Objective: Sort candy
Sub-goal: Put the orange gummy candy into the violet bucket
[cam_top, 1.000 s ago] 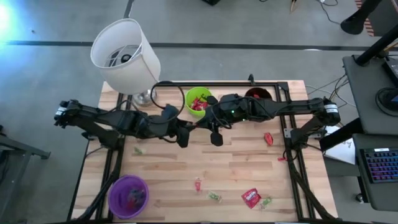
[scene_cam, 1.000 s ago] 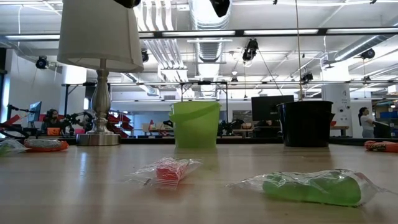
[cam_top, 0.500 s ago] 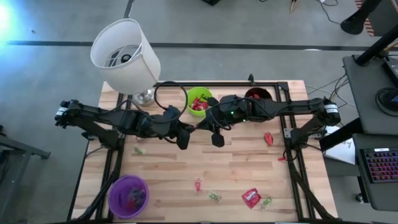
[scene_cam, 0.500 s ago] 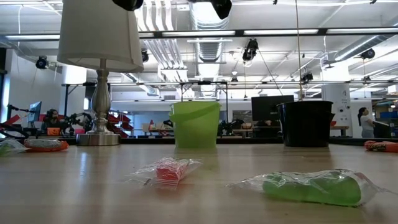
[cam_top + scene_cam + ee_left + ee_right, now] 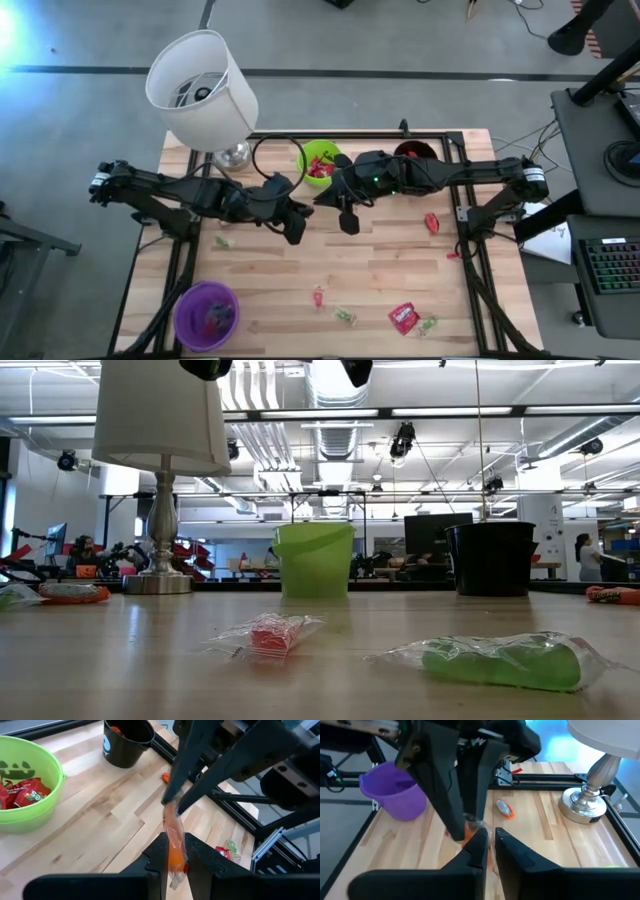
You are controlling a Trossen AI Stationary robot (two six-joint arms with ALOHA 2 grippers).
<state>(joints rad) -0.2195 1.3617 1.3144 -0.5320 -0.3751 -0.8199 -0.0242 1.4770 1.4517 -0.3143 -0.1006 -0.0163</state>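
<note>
Left hand (image 5: 176, 855): closed on the lower end of an orange wrapped candy (image 5: 174, 842), held above the middle of the surface (image 5: 380, 260).
Right hand (image 5: 490, 842): its fingers are pinched on the other end of the same orange wrapped candy, tip to tip with the left hand; the candy is held between both hands.
Writing: dark marks are seen on the inside wall of the green cup (image 5: 22, 780) but cannot be read; a pale round mark is seen on the black cup (image 5: 125, 742), also unreadable.
Change: since a second ago the left hand has closed onto the candy; both arms have barely shifted.
Arm pose: both arms are stretched high toward the middle, the left from the lamp (image 5: 205, 90) side, the right from the black cup side, meeting just in front of the green cup.
Sorted candy: red packets (image 5: 25, 790) lie in the green cup; some pieces lie in the purple cup (image 5: 207, 315).
Loose candy: a flat red packet (image 5: 404, 317), a small red piece (image 5: 319, 296) and green pieces (image 5: 346, 316) lie along the near edge; an orange-red piece (image 5: 431, 222) lies near the right rail.
</note>
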